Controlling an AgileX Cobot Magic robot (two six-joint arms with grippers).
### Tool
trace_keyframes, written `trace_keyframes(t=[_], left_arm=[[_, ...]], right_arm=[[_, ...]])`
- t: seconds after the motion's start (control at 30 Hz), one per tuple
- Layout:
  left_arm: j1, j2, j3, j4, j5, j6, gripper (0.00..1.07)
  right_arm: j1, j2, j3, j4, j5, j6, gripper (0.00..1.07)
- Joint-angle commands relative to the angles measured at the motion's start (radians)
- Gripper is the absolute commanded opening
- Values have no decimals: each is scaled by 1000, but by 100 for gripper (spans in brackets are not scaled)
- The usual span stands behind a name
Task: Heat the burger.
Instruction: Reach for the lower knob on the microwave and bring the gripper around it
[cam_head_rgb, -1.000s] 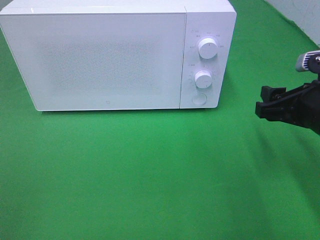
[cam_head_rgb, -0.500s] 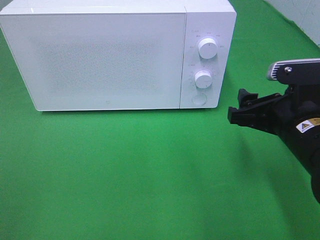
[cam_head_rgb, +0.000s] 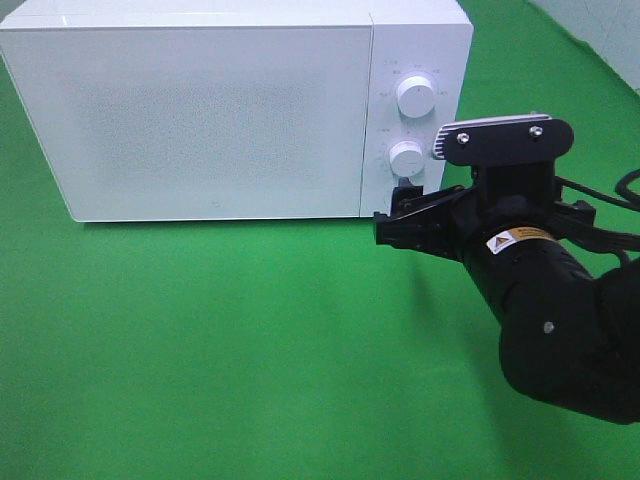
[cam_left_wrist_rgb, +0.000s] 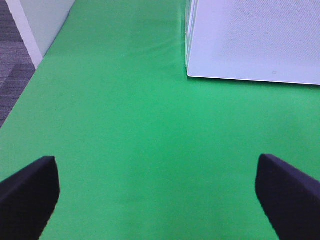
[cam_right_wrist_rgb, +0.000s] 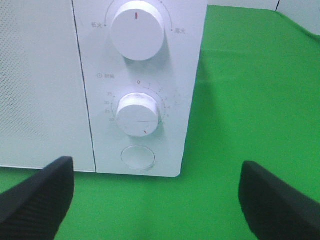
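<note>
Right gripper (cam_head_rgb: 398, 222), jaws spread, is positioned before the closed microwave's (cam_head_rgb: 210, 110) round button (cam_right_wrist_rgb: 138, 157); left gripper (cam_left_wrist_rgb: 160, 200) is likewise parted.

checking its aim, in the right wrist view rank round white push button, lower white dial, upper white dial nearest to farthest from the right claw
From the right claw:
1. Round white push button, bottom of the control panel.
2. Lower white dial, mid-panel.
3. Upper white dial, panel top.
</note>
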Motion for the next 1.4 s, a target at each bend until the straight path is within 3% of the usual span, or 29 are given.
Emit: trace_keyframes(t=[0.03, 0.4, 0.8, 1.4], left_arm=[[1, -18, 3, 0, -10, 0, 100], [1, -18, 3, 0, -10, 0, 100], [1, -18, 3, 0, -10, 0, 100], [1, -18, 3, 0, -10, 1, 100]], right_arm=[[4, 11, -18, 3, -8, -11, 86], [0, 112, -116, 9, -14, -14, 86], [-93, 165, -200, -30, 8, -10, 83], [-139, 259, -321, -64, 43, -10, 82]])
